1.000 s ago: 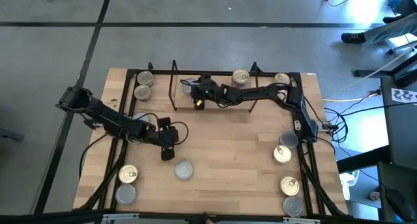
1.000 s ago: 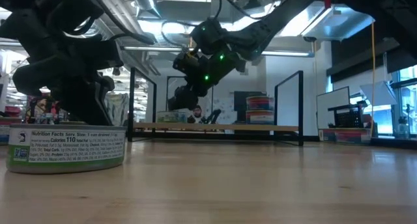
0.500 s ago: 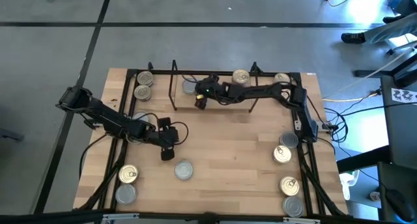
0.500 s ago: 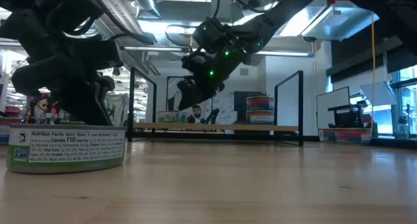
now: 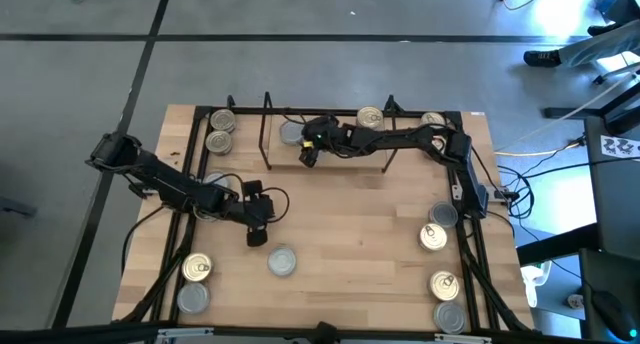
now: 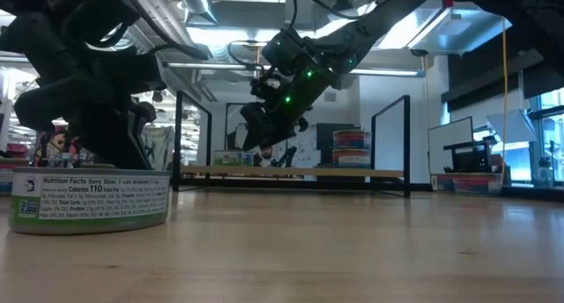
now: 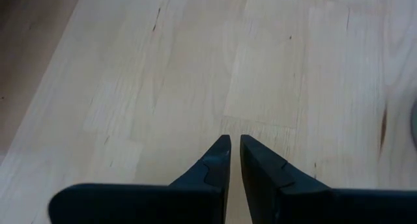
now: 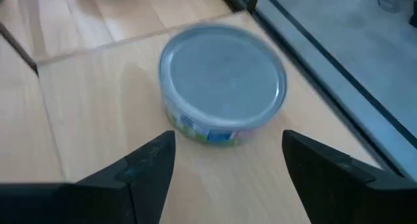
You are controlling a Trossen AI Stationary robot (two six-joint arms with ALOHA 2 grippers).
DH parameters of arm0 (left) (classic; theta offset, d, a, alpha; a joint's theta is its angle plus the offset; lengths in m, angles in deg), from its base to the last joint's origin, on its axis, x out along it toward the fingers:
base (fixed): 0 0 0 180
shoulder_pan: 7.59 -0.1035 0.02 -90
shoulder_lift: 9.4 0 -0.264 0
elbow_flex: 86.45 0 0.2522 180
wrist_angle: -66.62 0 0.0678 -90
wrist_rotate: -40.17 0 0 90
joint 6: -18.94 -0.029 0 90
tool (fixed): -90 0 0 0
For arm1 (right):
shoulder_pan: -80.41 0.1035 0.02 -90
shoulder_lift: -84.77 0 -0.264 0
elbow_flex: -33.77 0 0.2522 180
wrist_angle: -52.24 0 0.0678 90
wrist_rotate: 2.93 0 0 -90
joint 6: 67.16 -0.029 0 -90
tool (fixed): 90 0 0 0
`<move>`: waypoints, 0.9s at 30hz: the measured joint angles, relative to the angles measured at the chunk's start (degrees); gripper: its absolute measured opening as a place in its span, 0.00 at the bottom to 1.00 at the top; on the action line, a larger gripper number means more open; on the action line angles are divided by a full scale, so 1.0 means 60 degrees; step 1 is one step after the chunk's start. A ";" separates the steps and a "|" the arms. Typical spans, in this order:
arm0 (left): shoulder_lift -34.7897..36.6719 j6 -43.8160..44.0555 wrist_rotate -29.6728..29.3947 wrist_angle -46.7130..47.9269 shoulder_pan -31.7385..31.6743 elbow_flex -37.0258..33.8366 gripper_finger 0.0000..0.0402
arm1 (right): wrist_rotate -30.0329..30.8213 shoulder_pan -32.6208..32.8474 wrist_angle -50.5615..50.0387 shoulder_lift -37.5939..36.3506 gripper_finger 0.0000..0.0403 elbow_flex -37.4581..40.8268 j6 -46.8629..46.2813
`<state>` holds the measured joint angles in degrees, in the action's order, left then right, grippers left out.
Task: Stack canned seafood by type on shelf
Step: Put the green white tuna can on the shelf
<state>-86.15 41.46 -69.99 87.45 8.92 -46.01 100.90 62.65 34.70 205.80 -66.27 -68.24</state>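
My right gripper (image 5: 306, 151) hovers open above the shelf (image 5: 350, 169) at the table's far edge. Its fingers (image 8: 151, 164) stand just short of a silver-topped tin (image 8: 223, 81) and do not touch it. That tin (image 5: 290, 132) rests flat on the shelf's board (image 8: 98, 87). My left gripper (image 5: 256, 227) is shut over bare wood near the table's middle left, its tips (image 7: 233, 144) holding nothing. Other canned seafood lies around the table: two tins (image 5: 220, 131) at the far left, a gold-lidded one (image 5: 369, 117) at the shelf's right end, and one (image 6: 88, 202) close to the low camera.
More tins sit at the near left (image 5: 194, 282), the near middle (image 5: 282, 261), the right edge (image 5: 437, 226) and the near right (image 5: 447, 299). The shelf's upright wire loops (image 5: 265, 129) flank my right gripper. Bare wood lies across the table's middle (image 5: 360, 224).
My right gripper has rolled about its own axis above the shelf while staying beside the silver-topped tin, which rests on the board as before.
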 joint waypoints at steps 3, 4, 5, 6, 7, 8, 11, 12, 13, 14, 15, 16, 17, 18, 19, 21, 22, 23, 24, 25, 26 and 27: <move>0.0000 0.0000 0.0000 -0.0006 0.0000 0.0000 0.08 | 0.0014 0.0000 -0.0114 0.0011 0.69 0.0000 0.0002; 0.0000 0.0000 0.0000 -0.0008 0.0000 0.0000 0.08 | 0.0018 0.0000 -0.0069 0.0011 0.69 0.0000 0.0005; 0.0000 0.0000 0.0000 -0.0008 0.0000 0.0000 0.08 | 0.0066 0.0000 -0.0026 0.0011 0.69 0.0000 0.0027; 0.0000 0.0000 0.0000 -0.0008 0.0000 0.0000 0.08 | 0.0101 -0.0001 -0.0020 0.0011 0.69 0.0000 0.0048; 0.0000 0.0000 0.0000 -0.0010 0.0000 0.0000 0.08 | 0.0098 -0.0023 -0.0008 0.0011 0.69 0.0000 0.0051; 0.0000 0.0000 0.0000 -0.0012 0.0000 0.0000 0.08 | 0.0095 -0.0045 0.0012 0.0011 0.69 0.0000 0.0060; 0.0000 -0.0007 0.0000 0.0010 0.0000 0.0072 0.08 | 0.0162 -0.0044 0.0051 0.0011 0.69 0.0000 0.0102; 0.0000 -0.0051 0.0000 0.0015 0.0000 0.0160 0.08 | 0.0167 -0.0044 -0.0007 -0.0004 0.69 0.0000 0.0224; 0.0004 -0.0115 0.0000 0.0020 0.0000 0.0285 0.08 | 0.0172 -0.0019 -0.0151 -0.0049 0.69 0.0000 0.0316; 0.0021 -0.0204 0.0004 0.0091 0.0000 0.0452 0.08 | 0.0201 0.0051 -0.0270 -0.0107 0.69 0.0000 0.0458; 0.0031 -0.0305 0.0007 0.0295 0.0000 0.0670 0.08 | 0.0283 0.0102 -0.0405 -0.0208 0.69 0.0000 0.0499; 0.0033 -0.0424 0.0011 0.0614 0.0000 0.0915 0.08 | 0.0425 0.0184 -0.0664 -0.0341 0.69 0.0000 0.0560; 0.0033 -0.0566 0.0007 0.0990 -0.0002 0.1177 0.08 | 0.0572 0.0296 -0.0881 -0.0488 0.69 0.0000 0.0660; 0.0033 -0.0716 -0.0006 0.1366 -0.0034 0.1445 0.08 | 0.0696 0.0402 -0.1101 -0.0635 0.69 -0.0004 0.0728; 0.0033 -0.0898 -0.0047 0.1666 -0.0090 0.1700 0.08 | 0.0855 0.0506 -0.1370 -0.0779 0.69 -0.0010 0.0770; 0.0033 -0.1328 -0.0247 0.1998 -0.0323 0.2191 0.08 | 0.1118 0.0697 -0.2115 -0.1124 0.69 -0.0010 0.0963; 0.0033 -0.1533 -0.0357 0.2114 -0.0461 0.2400 0.08 | 0.1162 0.0796 -0.2571 -0.1322 0.69 -0.0007 0.1129; 0.0033 -0.1726 -0.0422 0.2235 -0.0635 0.2602 0.08 | 0.1225 0.0870 -0.2989 -0.1522 0.69 -0.0009 0.1208; 0.0030 -0.1950 -0.0450 0.2259 -0.0814 0.2775 0.08 | 0.1290 0.0941 -0.3434 -0.1730 0.69 -0.0009 0.1168; -0.0003 -0.2167 -0.0452 0.2260 -0.0996 0.2944 0.08 | 0.1394 0.1011 -0.3931 -0.1967 0.69 0.0020 0.1058; -0.0055 -0.2386 -0.0457 0.2254 -0.1197 0.3102 0.08 | 0.1541 0.1092 -0.4279 -0.2193 0.69 0.0146 0.0967; -0.0126 -0.2594 -0.0471 0.2262 -0.1388 0.3250 0.08 | 0.1697 0.1161 -0.4464 -0.2470 0.69 0.0376 0.0875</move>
<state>-86.90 25.89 -72.81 101.03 0.59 -26.51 111.08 69.61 7.91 190.98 -64.02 -62.99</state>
